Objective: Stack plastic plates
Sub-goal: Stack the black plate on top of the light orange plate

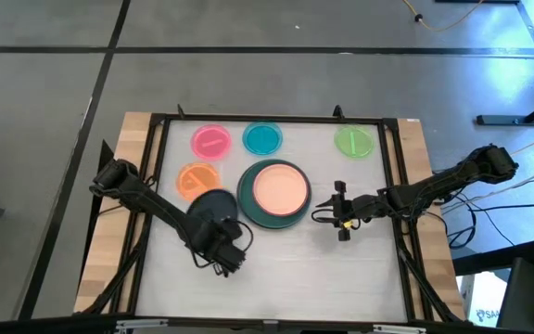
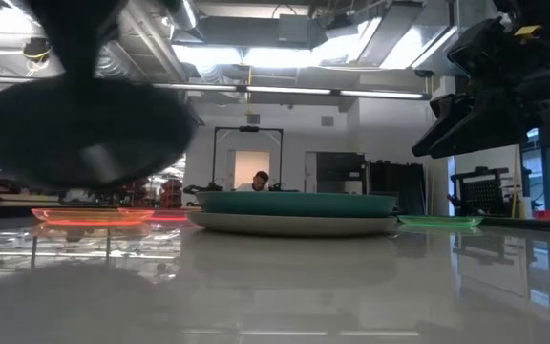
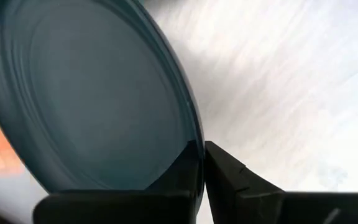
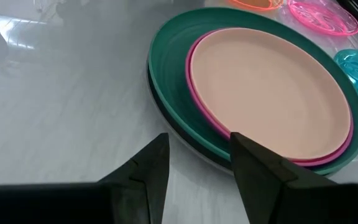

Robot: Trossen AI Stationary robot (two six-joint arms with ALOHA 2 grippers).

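Observation:
A stack sits mid-table: a large grey plate at the bottom, then teal, magenta and peach on top. My left gripper is shut on the black plate, just left of the stack. My right gripper hovers open at the stack's right side, its fingers higher than the rim and a little right of it. Small pink, blue, green and orange plates lie flat on the table. My left gripper pinches the black plate's rim between its two fingers, one finger on each face, coming from the table's near side. The plate is lifted clear of the table, roughly level, and reaches out from the fingers toward the far edge.
A raised black frame borders the white work surface. The small plates line the far side, with the orange one partly under the held black plate. Bare surface lies along the near side. A person shows in the room far behind.

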